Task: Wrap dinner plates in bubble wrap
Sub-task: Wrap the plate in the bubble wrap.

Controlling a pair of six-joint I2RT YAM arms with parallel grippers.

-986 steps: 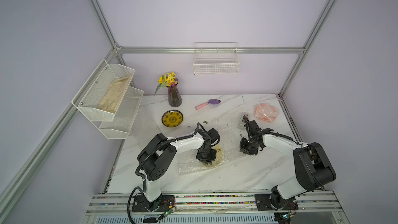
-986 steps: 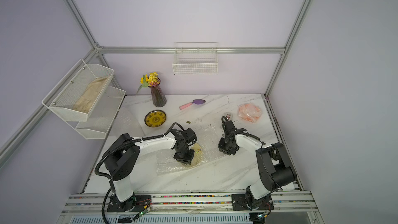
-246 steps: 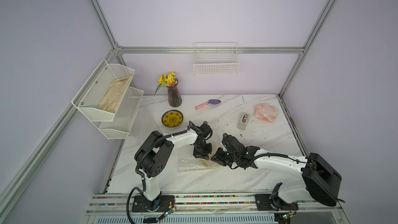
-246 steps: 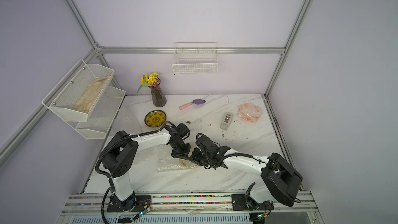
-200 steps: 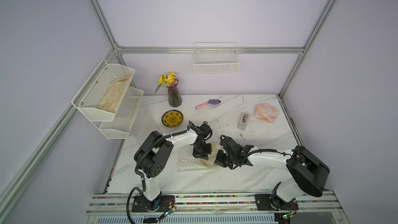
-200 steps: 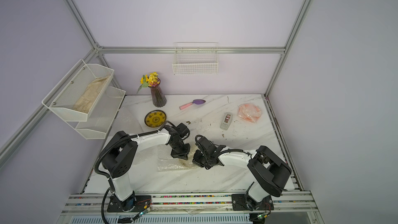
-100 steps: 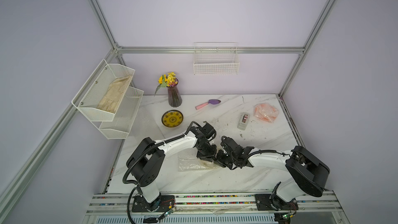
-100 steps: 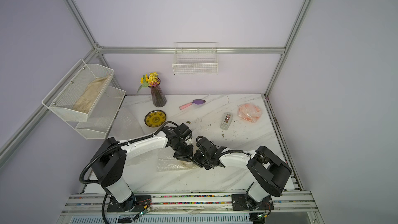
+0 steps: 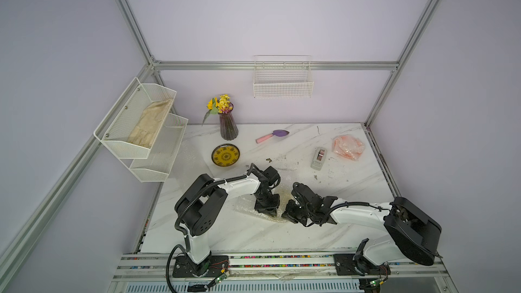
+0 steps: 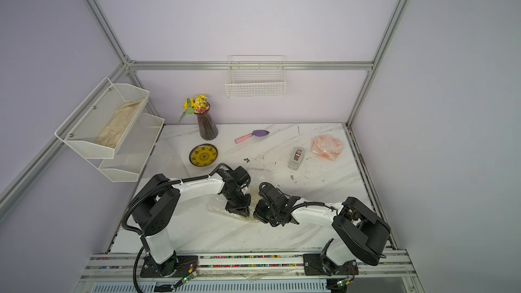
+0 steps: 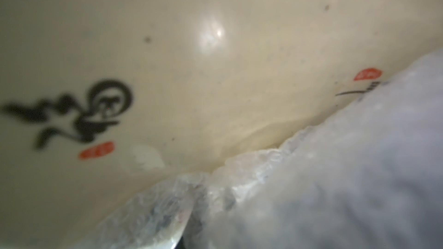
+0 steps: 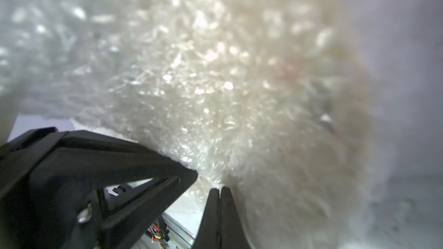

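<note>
cream plate (image 11: 215, 44) blurred, edge-cropped, bubble wrap (image 12: 167, 68) blurred

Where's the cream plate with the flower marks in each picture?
Top view: cream plate front-middle of table, mostly hidden.
Top view: plate same spot.
Left wrist: plate fills most of it.
Right wrist: plate blurry behind bubble wrap.
Shared landmark: that wrap, in all four.

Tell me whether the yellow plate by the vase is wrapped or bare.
Bare. The yellow plate lies flat on the table, pattern plainly visible in both top views, nothing over it.
</note>
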